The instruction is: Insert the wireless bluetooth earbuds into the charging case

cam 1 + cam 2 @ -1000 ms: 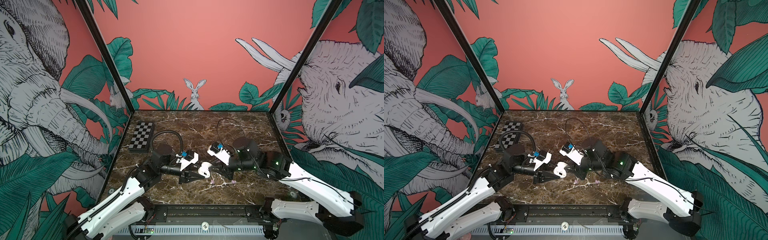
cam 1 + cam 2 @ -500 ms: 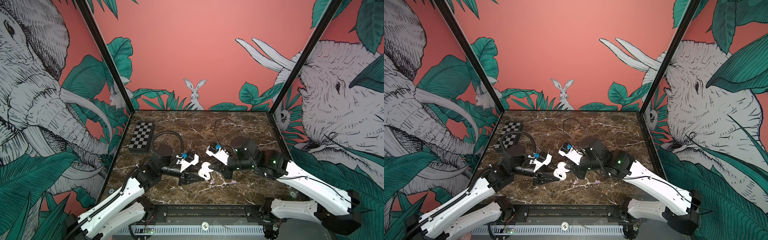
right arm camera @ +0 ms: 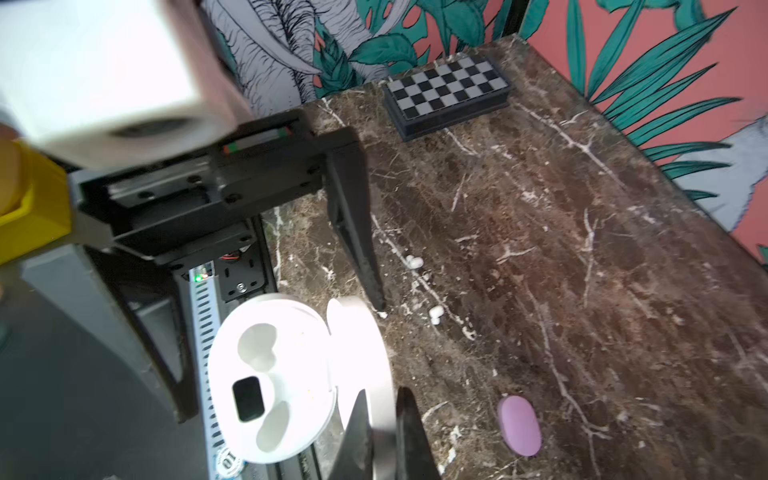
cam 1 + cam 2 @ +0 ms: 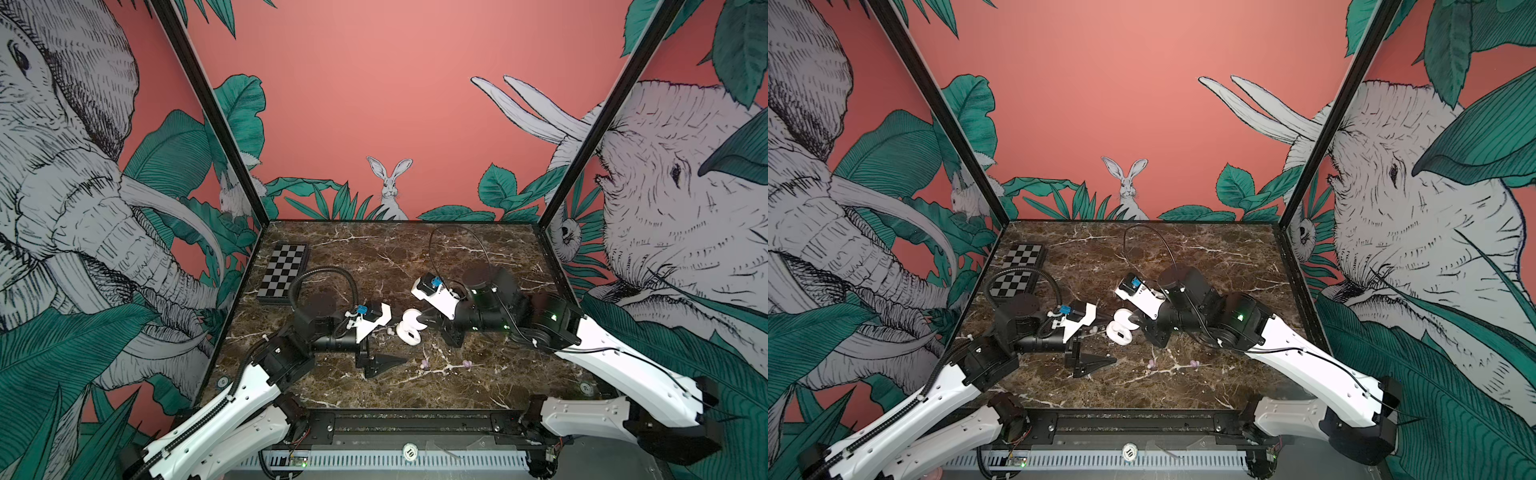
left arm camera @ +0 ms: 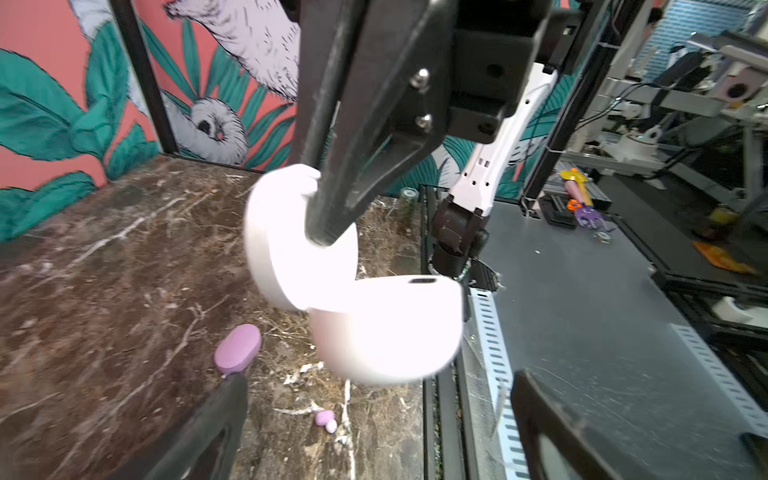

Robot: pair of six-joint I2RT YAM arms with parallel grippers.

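Earbuds (image 4: pixel 390 331): you see two white, nine o'clock of one open case (image 4: pixel 409 336), axes too small to read; right gripper (image 3: pixel 382 392) clamps its lid, left gripper (image 5: pixel 378 380) gapes.

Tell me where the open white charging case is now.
In a top view the open white case is near centre, its lid pinched by the right gripper, with white earbuds just left of it.

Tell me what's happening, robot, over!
Left gripper open, by the white charging case. Right gripper shut on its lid. Case open, both wells empty; white earbuds loose on the table. Nothing blocking the wells.
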